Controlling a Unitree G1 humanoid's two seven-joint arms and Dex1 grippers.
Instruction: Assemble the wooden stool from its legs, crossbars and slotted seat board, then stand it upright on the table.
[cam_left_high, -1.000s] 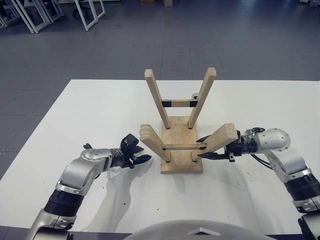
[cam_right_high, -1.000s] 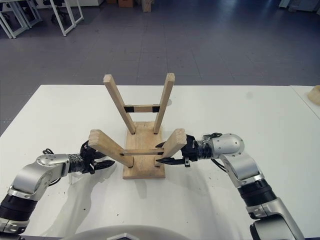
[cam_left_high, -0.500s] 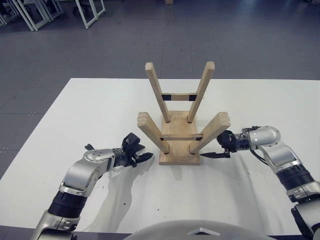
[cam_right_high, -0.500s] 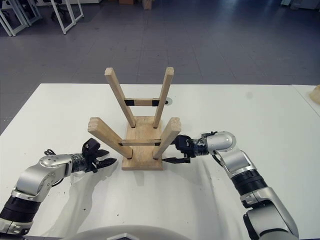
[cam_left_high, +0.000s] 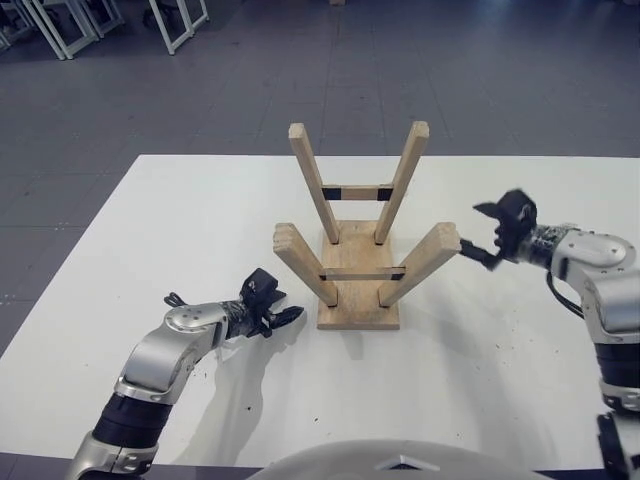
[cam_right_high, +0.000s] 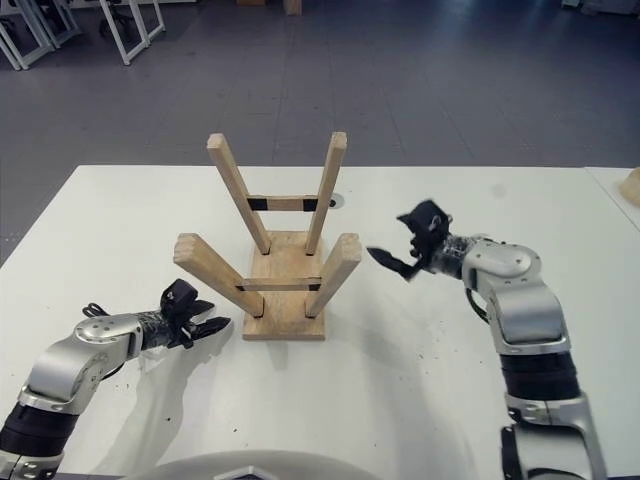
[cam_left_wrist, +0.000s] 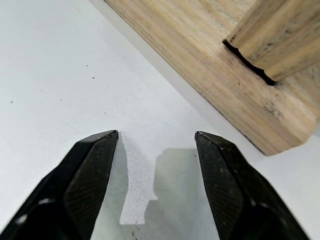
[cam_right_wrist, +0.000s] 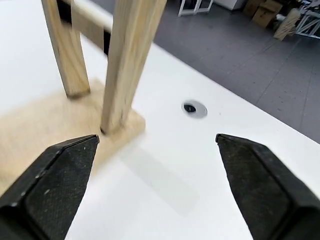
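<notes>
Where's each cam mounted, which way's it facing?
Left eye view: head, facing forward-down at the upside-down stool on the table; both arms, left gripper, right gripper.
Right eye view: same head, same scene, slightly offset.
Left wrist view: left wrist, facing the seat board corner past its open fingers.
Right wrist view: right wrist, facing stool legs and a table hole between its open fingers.
Shared: stool in all four.

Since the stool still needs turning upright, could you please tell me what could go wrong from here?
The stool rests upside down on its seat, ungrasped, so it could slip or topple when flipped. The open right gripper hangs close to the near right leg and could knock its top. The open left gripper, low by the seat, might shove it.
</notes>
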